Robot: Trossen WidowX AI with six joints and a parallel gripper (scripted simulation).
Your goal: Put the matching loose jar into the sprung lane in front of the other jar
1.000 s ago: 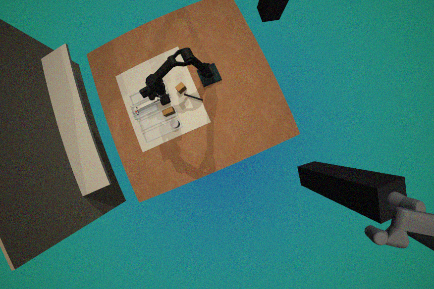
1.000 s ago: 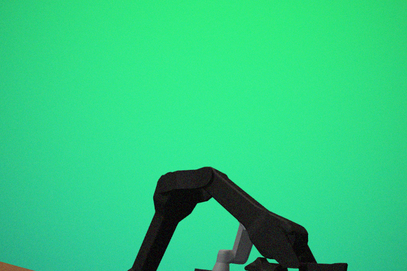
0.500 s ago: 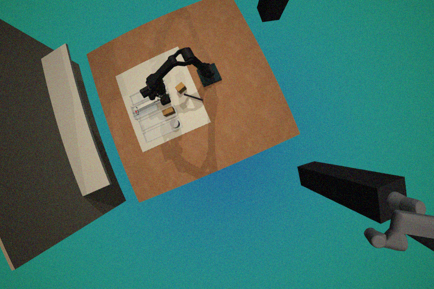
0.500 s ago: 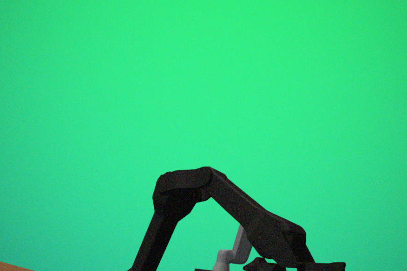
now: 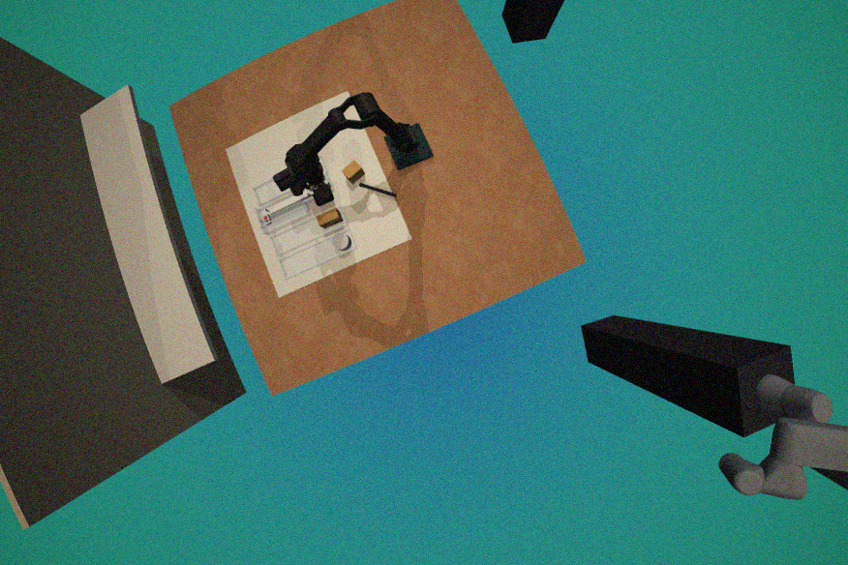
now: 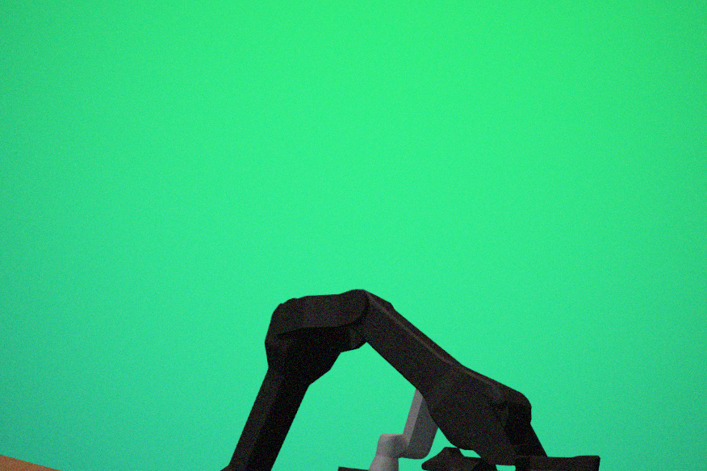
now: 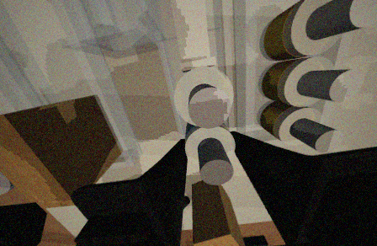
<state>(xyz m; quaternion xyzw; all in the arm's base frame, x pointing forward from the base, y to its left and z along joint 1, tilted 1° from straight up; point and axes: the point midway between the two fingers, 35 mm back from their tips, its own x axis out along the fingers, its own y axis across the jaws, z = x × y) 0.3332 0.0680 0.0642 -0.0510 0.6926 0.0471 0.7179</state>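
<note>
In the wrist view my gripper (image 7: 207,139) is shut on a white jar with a grey lid (image 7: 212,157). It holds the jar at the front of a clear-walled lane (image 7: 119,126). A matching white jar (image 7: 204,103) stands right behind it in the same lane, and the two look close or touching. The pusher plate behind them is hidden. In the top view the gripper (image 5: 298,185) reaches over the clear lane rack (image 5: 285,256) on the pale mat (image 5: 378,229). The exterior view shows only the arm (image 6: 366,343); the gripper is out of sight there.
The lane to the right holds three jars with olive bodies (image 7: 304,84). A brown box (image 7: 64,143) (image 5: 329,218) lies left of my fingers, a second box (image 5: 352,170) and a dark rod (image 5: 378,190) lie nearer the arm's base (image 5: 408,147). A ring-shaped thing (image 5: 345,244) lies by the rack.
</note>
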